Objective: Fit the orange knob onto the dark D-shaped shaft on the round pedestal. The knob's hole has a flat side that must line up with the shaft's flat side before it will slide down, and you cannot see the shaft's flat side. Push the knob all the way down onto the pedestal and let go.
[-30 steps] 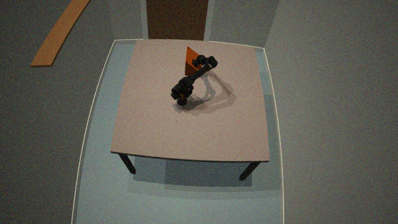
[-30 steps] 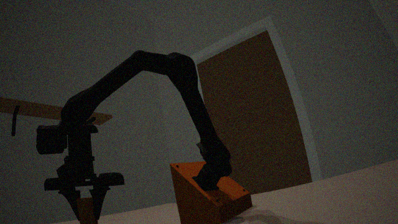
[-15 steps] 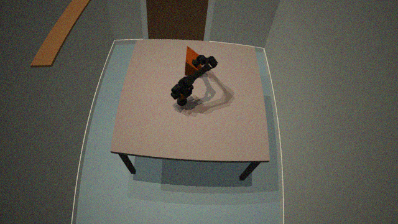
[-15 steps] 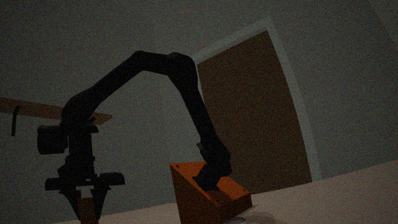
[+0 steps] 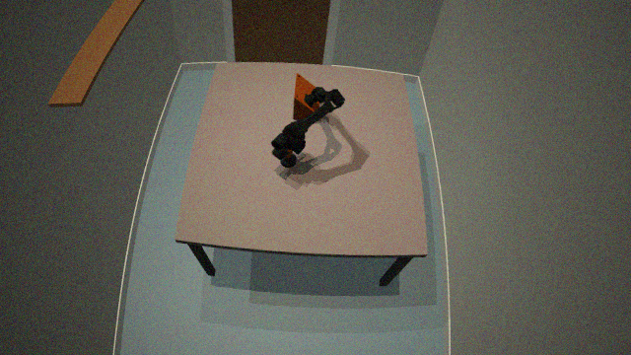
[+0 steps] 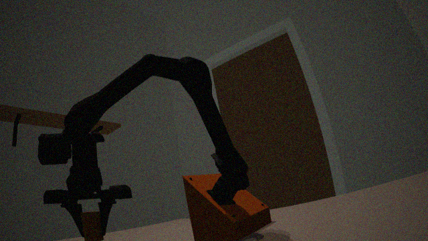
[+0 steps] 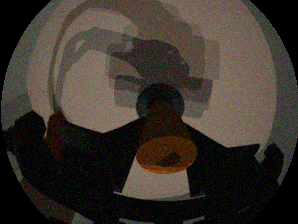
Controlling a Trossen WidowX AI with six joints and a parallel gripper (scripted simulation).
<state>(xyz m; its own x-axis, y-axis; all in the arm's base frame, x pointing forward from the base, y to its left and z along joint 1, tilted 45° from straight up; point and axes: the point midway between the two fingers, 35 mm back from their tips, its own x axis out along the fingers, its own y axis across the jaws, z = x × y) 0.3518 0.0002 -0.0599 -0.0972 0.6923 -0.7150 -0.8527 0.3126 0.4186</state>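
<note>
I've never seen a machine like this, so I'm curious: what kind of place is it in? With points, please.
Probably a plain, dim indoor room, perhaps a workshop or lab. A brown door (image 6: 267, 117) stands in the wall, a wooden shelf (image 5: 91, 64) (image 6: 33, 115) hangs there, and the arm works over a table (image 5: 237, 197).

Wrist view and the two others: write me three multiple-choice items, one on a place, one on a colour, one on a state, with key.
1. Where is the orange knob?
A) On the wall shelf
B) Between the gripper's fingers
C) Under the table

2. What colour is the slanted block under the arm's base?
A) Orange
B) White
C) Green

3. What state is the gripper in?
A) Wide open with nothing in it
B) Shut with nothing in it
C) Shut on something

Key:
1 B: the exterior view shows a finger on either side of it.
2 A: the block is orange in the top and exterior views.
3 C: both fingers press on the knob's sides.
</note>
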